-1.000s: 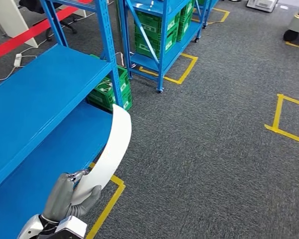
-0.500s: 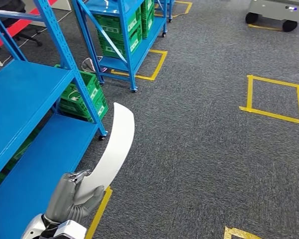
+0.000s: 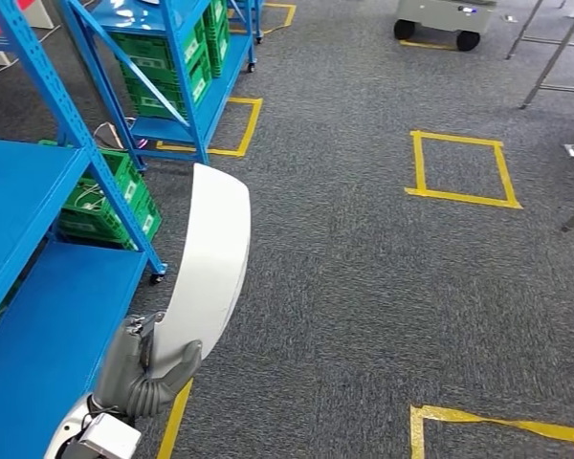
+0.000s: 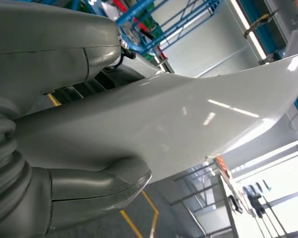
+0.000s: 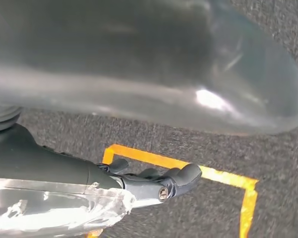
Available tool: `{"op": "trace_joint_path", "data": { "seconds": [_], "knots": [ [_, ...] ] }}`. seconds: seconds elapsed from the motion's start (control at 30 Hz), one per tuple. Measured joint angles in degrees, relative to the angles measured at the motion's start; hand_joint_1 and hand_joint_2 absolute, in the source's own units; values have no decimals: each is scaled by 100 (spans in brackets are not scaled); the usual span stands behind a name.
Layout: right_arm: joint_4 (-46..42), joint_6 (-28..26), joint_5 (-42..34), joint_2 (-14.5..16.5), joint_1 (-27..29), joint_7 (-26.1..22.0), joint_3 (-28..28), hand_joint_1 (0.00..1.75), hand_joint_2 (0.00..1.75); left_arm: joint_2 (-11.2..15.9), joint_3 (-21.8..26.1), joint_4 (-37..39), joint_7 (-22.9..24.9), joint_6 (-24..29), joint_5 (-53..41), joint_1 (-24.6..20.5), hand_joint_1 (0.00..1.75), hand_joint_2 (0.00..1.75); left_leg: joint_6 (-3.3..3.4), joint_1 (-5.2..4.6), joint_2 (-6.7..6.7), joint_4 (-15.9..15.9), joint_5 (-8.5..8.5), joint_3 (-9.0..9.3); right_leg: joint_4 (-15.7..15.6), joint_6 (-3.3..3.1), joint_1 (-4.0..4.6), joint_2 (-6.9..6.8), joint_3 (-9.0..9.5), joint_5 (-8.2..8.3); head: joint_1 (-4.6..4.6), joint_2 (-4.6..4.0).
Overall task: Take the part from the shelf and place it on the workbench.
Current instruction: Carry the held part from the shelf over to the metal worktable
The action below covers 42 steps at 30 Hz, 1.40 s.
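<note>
Grey speckled carpet floor [image 3: 386,287] spreads across the room, marked with yellow tape squares [image 3: 461,169]. On the robot's left stands a big blue metal shelf rack [image 3: 32,287] with flat blue decks, and behind its slanted post sit green plastic crates [image 3: 103,196] low near the floor. Further back a second blue rack [image 3: 176,67] carries more green crates on its lower level, and a grey wheeled cart [image 3: 432,19] stands on the carpet at the far side.

The part, a long curved white glossy panel [image 3: 211,268], is off the shelf and up in the air over the carpet, just beside the near rack's corner, its broad rounded end pointing away from the robot. The left hand [image 3: 143,368] grips its narrow lower end; from the wrist camera the thick grey thumb [image 4: 99,186] presses one face of the white panel [image 4: 185,119] while the rest of the hand clamps the other face.

The right hand [image 5: 155,181] hangs over the carpet and a yellow tape line, dark fingers curled loosely, holding nothing that I can see; spread or closed, I cannot tell
</note>
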Motion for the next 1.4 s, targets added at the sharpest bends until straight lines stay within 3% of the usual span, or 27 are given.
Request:
{"op": "trace_joint_path", "data": {
  "seconds": [0.03,0.07,0.1,0.2,0.23,0.3,0.33,0.4,0.43,0.5,0.53,0.57,0.63,0.67,0.7,0.77,0.83,0.9,0.97,1.0,1.07,1.1,1.17,1.23,1.27,1.33,1.4],
  "knots": [
    [0,0,0,1,7,0,-13,0,0,-29,18,13,-30,-13,40,-2,175,175,3,-6,79,1,-3,1,162,9,-1,-18,-57,-32,0,0],
    [1,0,0,1,13,1,-22,0,0,-60,34,25,-72,-28,101,-5,175,175,0,-9,153,1,-7,5,75,13,-1,-33,14,51,0,0],
    [1,0,1,1,17,1,-31,0,0,-93,53,38,-120,-48,172,-14,175,175,-5,-10,223,1,-12,16,-226,13,-2,-66,196,211,0,1],
    [-2,0,1,0,8,2,-54,0,0,-189,102,77,-309,-122,391,-85,175,175,-67,-46,380,22,-46,61,-1326,-18,4,-360,843,622,-6,1],
    [-4,0,-3,0,5,2,-60,0,0,-219,116,92,-386,-158,457,-127,175,175,-95,-58,418,28,-51,70,-1460,-42,12,-410,906,657,-17,0],
    [-8,0,-21,0,6,-4,-63,0,0,-286,136,129,-539,-264,599,-234,175,175,-159,-52,495,20,-50,84,-1480,-112,32,-320,871,675,-35,0],
    [-10,0,-36,0,10,-12,-63,0,0,-320,138,148,-600,-323,675,-296,175,175,-197,-38,468,35,-74,80,-1493,-151,31,-272,865,693,-37,0],
    [-14,0,-69,-5,-4,-39,-64,0,0,-373,137,181,-700,-430,845,-409,175,175,-260,-18,258,305,-285,-37,-1526,-234,13,-169,881,743,-44,-1],
    [-15,0,-90,-9,-17,-59,-65,0,0,-391,136,202,-744,-486,944,-458,175,175,-276,-12,118,621,-469,-185,-1532,-261,6,-114,875,762,-50,-1],
    [-15,0,-128,-15,-41,-94,-65,0,0,-419,126,252,-820,-591,1129,-535,175,175,-280,-11,-6,1399,-804,-567,-1531,-284,10,18,846,780,-55,-1],
    [-14,0,-149,-16,-46,-107,-64,0,0,-428,115,281,-854,-636,1210,-571,175,175,-276,-11,-20,1634,-843,-693,-1531,-286,14,91,838,786,-56,-1],
    [-14,0,-169,-17,-49,-118,-63,0,0,-434,100,309,-889,-670,1278,-607,175,175,-268,-11,-27,1661,-764,-722,-1531,-284,15,167,834,792,-55,-1],
    [-13,0,-210,-23,-58,-144,-59,0,0,-442,50,356,-970,-732,1431,-687,175,175,-245,-2,-109,1098,-348,-474,-1530,-264,9,320,838,805,-56,-1],
    [-13,0,-227,-32,-69,-154,-55,0,0,-444,15,374,-1017,-765,1524,-730,175,175,-234,8,-229,706,-161,-296,-1520,-243,15,392,831,809,-56,-1],
    [-14,0,-240,-44,-82,-162,-50,0,0,-447,-21,387,-1060,-797,1619,-773,175,175,-225,22,-336,376,-47,-150,-1503,-217,18,464,808,816,-53,0],
    [-12,0,-263,-69,-94,-173,-33,0,0,-454,-88,412,-1121,-846,1759,-845,175,175,-193,26,-448,93,-16,-45,-1491,-145,13,585,739,845,-50,0],
    [-5,0,-291,-81,-86,-192,-3,0,0,-461,-145,433,-1148,-905,1862,-909,175,175,-125,19,-344,61,-2,-48,-1504,-74,-13,643,664,873,-49,0],
    [-1,0,-332,-96,-98,-230,39,0,0,-462,-215,444,-1161,-1044,2045,-979,175,175,-45,21,-212,30,22,-41,-1269,-28,-3,404,522,712,-20,-1],
    [7,0,-380,-120,-139,-287,69,0,0,-461,-286,455,-1165,-1212,2236,-1017,175,175,3,6,-70,20,21,-41,-571,2,10,80,207,317,7,-1],
    [14,0,-405,-130,-161,-318,77,0,0,-460,-317,465,-1166,-1273,2301,-1022,175,175,11,-5,6,21,19,-43,-171,16,8,14,23,135,9,-1],
    [34,0,-445,-138,-182,-365,93,0,0,-458,-371,491,-1166,-1345,2368,-1030,175,175,11,-15,149,23,13,-42,162,33,6,-22,-110,61,10,0],
    [45,0,-463,-140,-184,-385,102,0,0,-458,-395,505,-1168,-1369,2393,-1039,175,175,7,-15,216,24,8,-37,-24,37,5,-46,3,184,11,0],
    [65,25,-529,-149,-206,-446,120,0,0,-458,-431,531,-1182,-1454,2468,-1063,175,175,-20,-22,327,30,-14,-14,-827,36,4,-234,462,530,17,0],
    [53,264,-779,-140,-450,-401,181,0,0,-449,-479,565,-1174,-1763,2640,-1122,175,175,-78,-44,430,45,-36,1,-1372,-24,19,-384,782,735,19,0],
    [30,474,-948,-102,-742,-221,224,0,0,-444,-525,597,-1157,-1988,2738,-1182,175,175,-113,-49,498,49,-34,3,-1444,-74,38,-368,805,773,20,-1],
    [-16,842,-1194,88,-1516,399,278,0,0,-449,-659,677,-1118,-2335,2904,-1334,175,175,-186,-35,662,52,-27,3,-1443,-179,59,-167,743,844,19,-1],
    [-29,1020,-1217,338,-2079,835,251,0,0,-469,-782,737,-1099,-2406,3000,-1437,175,175,-255,-14,537,204,-136,-53,-1468,-241,40,-24,722,887,2,-1]
  ]
}}
